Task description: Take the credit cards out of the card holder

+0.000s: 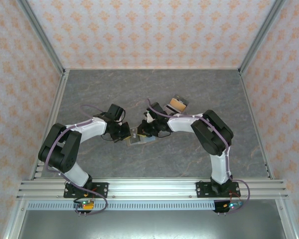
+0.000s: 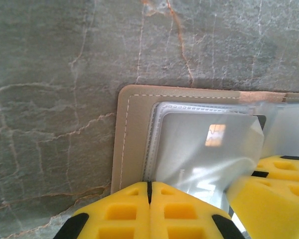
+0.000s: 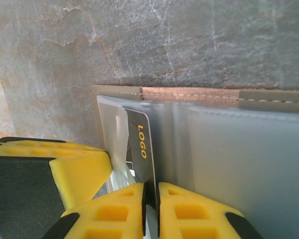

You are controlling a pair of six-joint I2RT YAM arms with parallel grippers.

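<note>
The card holder (image 1: pixel 139 139) lies open on the grey table between both arms. Its olive-taupe border (image 2: pixel 132 134) frames clear plastic sleeves (image 2: pixel 199 144). At the holder's left end, my left gripper (image 2: pixel 149 185) is shut, its yellow fingertips pinching the edge of a clear sleeve. My right gripper (image 3: pixel 150 191) is closing on a dark credit card (image 3: pixel 139 142) marked LOGO in yellow. The card lies tilted, its far part still among the sleeves (image 3: pixel 239 149). From above, the left gripper (image 1: pixel 125 133) and right gripper (image 1: pixel 147 132) meet over the holder.
A small flat tan-and-grey piece (image 1: pixel 178 103) lies on the table behind the right gripper. Patterned walls close in the table on three sides. The other arm's yellow finger (image 2: pixel 274 186) crowds the left wrist view's lower right, and the right wrist view's lower left.
</note>
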